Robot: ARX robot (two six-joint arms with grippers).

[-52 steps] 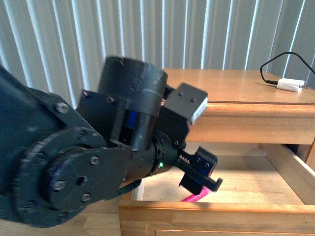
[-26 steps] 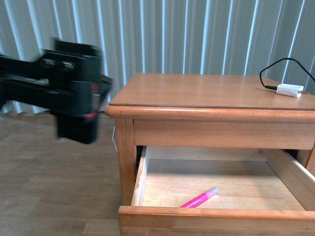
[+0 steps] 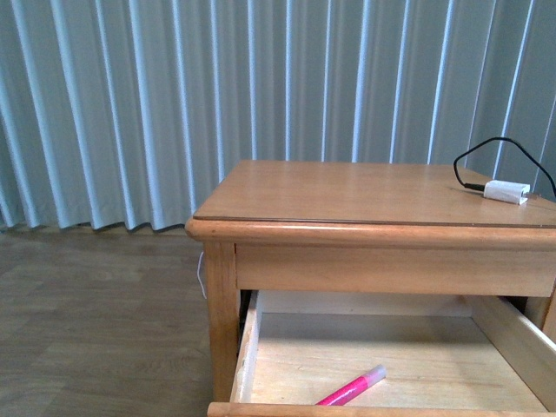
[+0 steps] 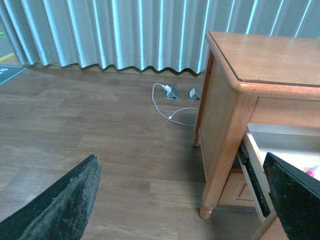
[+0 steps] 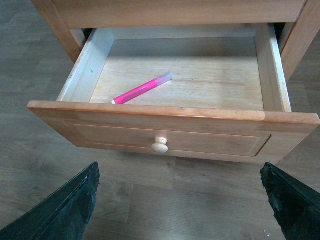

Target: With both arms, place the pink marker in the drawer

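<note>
Left gripper (image 4: pixel 180 165), fingers spread and empty, hangs beside the nightstand (image 4: pixel 225 115). Right gripper (image 5: pixel 178 170), likewise spread wide, faces the knob (image 5: pixel 160 145) of the open drawer (image 5: pixel 215 137). The pink marker (image 5: pixel 142 89) lies inside on the drawer's floor, near the front. Placement looks done; closing the drawer may be all that is left.

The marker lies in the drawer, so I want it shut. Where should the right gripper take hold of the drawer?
Grip the round knob at the middle of the front panel of the drawer, coming straight from the front. It is the only part that sticks out of the flat panel, and the open right gripper faces it.
</note>
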